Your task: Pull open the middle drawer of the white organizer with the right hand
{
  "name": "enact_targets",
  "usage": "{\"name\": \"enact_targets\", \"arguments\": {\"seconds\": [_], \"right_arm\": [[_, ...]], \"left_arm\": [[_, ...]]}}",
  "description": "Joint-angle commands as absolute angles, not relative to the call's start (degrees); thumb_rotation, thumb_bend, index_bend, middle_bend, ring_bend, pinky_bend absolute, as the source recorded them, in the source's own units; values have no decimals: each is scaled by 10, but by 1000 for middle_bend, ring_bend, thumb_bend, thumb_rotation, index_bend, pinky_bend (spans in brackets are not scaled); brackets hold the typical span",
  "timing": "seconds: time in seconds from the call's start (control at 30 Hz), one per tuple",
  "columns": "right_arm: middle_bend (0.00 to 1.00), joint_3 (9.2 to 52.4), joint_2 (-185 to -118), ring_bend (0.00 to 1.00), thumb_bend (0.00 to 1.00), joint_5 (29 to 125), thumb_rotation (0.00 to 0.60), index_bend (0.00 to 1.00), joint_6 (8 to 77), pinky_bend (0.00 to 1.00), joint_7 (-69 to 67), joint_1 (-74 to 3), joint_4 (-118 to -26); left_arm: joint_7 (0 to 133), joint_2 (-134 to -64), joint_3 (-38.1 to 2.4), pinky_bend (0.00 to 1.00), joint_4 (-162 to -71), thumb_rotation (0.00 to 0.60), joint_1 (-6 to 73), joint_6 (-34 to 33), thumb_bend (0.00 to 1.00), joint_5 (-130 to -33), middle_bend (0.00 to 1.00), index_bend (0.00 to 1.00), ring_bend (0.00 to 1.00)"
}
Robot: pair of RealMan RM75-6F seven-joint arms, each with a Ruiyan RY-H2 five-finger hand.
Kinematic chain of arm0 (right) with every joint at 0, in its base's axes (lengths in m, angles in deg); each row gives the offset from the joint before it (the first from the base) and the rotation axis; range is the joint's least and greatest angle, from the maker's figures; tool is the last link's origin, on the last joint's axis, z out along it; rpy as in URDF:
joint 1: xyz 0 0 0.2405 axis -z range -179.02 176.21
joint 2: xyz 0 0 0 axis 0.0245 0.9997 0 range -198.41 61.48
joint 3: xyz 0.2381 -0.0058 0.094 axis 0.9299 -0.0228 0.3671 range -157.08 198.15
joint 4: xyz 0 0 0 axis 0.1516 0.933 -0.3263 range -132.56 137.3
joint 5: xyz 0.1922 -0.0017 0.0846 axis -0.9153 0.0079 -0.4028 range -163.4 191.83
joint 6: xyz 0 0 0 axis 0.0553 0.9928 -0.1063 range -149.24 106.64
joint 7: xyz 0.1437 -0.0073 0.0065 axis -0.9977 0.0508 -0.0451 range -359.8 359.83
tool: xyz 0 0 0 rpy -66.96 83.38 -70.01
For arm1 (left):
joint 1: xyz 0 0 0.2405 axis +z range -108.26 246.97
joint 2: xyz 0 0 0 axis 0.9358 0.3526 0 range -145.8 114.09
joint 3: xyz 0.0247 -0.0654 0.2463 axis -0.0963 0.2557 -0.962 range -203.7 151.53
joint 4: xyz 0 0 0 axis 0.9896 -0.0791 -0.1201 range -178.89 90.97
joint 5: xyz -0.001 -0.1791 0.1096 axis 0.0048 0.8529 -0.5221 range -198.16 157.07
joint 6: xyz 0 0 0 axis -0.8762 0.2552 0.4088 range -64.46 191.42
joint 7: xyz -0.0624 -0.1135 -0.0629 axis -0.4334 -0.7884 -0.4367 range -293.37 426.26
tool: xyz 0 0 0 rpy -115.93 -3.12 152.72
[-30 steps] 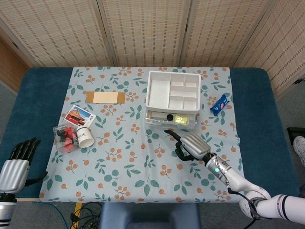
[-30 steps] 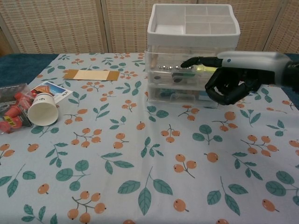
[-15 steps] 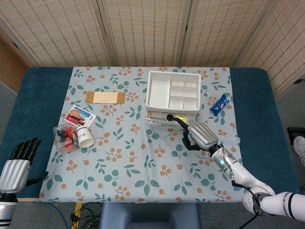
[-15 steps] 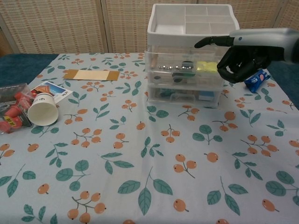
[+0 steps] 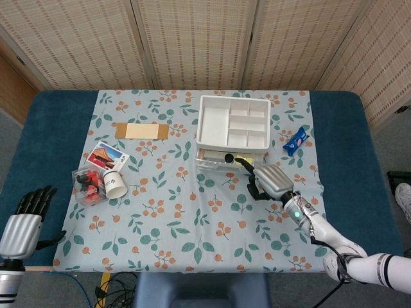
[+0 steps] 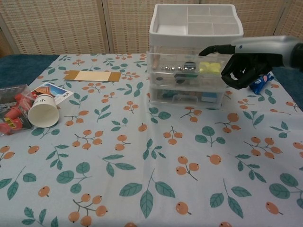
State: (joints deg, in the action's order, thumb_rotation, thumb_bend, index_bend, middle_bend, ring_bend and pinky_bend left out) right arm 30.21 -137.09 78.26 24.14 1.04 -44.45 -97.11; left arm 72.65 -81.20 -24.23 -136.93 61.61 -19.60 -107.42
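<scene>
The white organizer (image 5: 232, 133) (image 6: 196, 52) stands at the back middle of the cloth, with an open compartment tray on top and clear drawers below. Its middle drawer (image 6: 185, 69) looks closed and holds small metal pieces and something yellow. My right hand (image 5: 268, 181) (image 6: 246, 60) hovers just in front of the organizer's right side, one finger stretched toward the top edge of the drawer front, the other fingers curled in. It holds nothing. My left hand (image 5: 24, 218) hovers above the table's near left edge with fingers apart, empty.
A blue snack packet (image 5: 295, 140) (image 6: 261, 81) lies right of the organizer, behind my right hand. On the left are a tipped paper cup (image 5: 115, 184) (image 6: 43, 111), a clear box of red items (image 5: 89, 184), a picture card (image 5: 106, 157) and a brown card (image 5: 142, 131).
My right hand moved a little at the organizer's front, staying at about the same height, so its outstretched finger points at the middle drawer's upper edge. The left hand stayed still.
</scene>
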Motion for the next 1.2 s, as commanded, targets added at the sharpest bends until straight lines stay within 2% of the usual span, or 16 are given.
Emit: {"name": "enact_targets", "arguments": {"seconds": [0.03,0.63,1.2], "right_arm": [[723,300,-1369,843,623,785,600,44,243,1000,10,-442,-975],[728,283,-1353,843,623,832,600,154,252,1000,-22,-421,-1007],[731,263,-1328,843,624,869,600,170,250,1000,-36,-407,-1041]], "left_arm": [[727,-812,-242,81,-1370,600,615,-196,165,-1075,63,55,64],[729,-813,-244,80,-1374,600,617,-196,165,-1073,63,54,64],[729,-814,-246,79,-1370,600,618,-195,165,-1072,63,54,64]]}}
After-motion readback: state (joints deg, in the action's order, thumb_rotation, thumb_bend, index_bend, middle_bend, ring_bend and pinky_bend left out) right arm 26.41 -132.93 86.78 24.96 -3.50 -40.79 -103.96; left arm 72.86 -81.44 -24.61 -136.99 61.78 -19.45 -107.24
